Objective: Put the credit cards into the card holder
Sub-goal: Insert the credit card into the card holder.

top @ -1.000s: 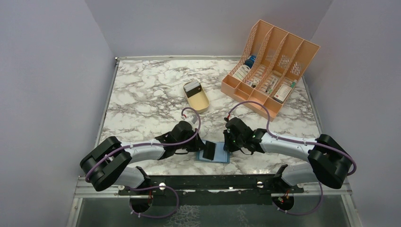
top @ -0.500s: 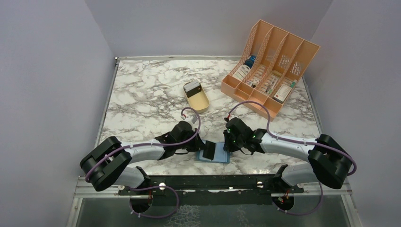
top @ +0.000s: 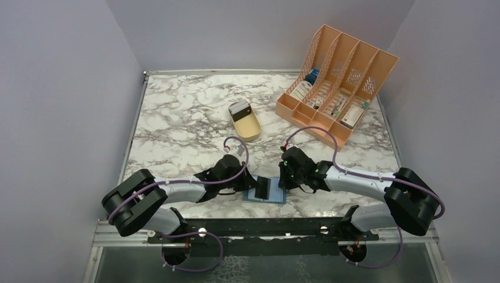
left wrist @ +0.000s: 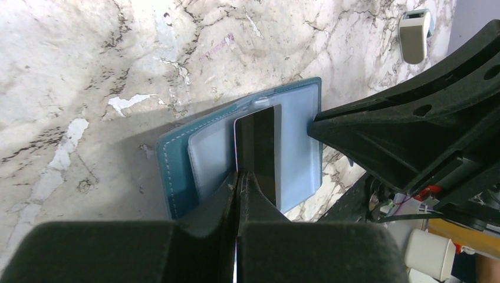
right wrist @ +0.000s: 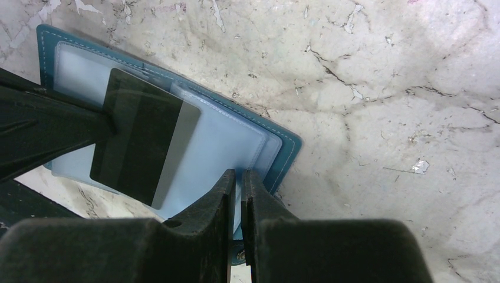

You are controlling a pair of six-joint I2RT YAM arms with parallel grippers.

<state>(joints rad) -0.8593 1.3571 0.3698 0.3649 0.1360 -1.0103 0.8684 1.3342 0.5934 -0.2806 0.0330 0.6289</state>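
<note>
Left gripper [left wrist: 239,177]: clamped shut on black card [left wrist: 259,147].
Right gripper [right wrist: 237,177]: nearly closed, pinching card holder [right wrist: 236,135] at table [top: 177,118] 3 o'clock edge.
Risk: card skates over the pocket (shallow angle), or the holder slips toward 3 o'clock.

You have two claws, the left claw [left wrist: 239,177] and the right claw [right wrist: 237,177]. One card holder [right wrist: 282,140] lies right under both claw tips. You can see one dark card [left wrist: 260,147], at the tip of the left claw. Far out past the claws there is one tan tray [top: 252,129] with one small dark thing [top: 239,110] at its far end, and one orange rack [top: 378,66] with four slots. The little things in the rack are too small to count
</note>
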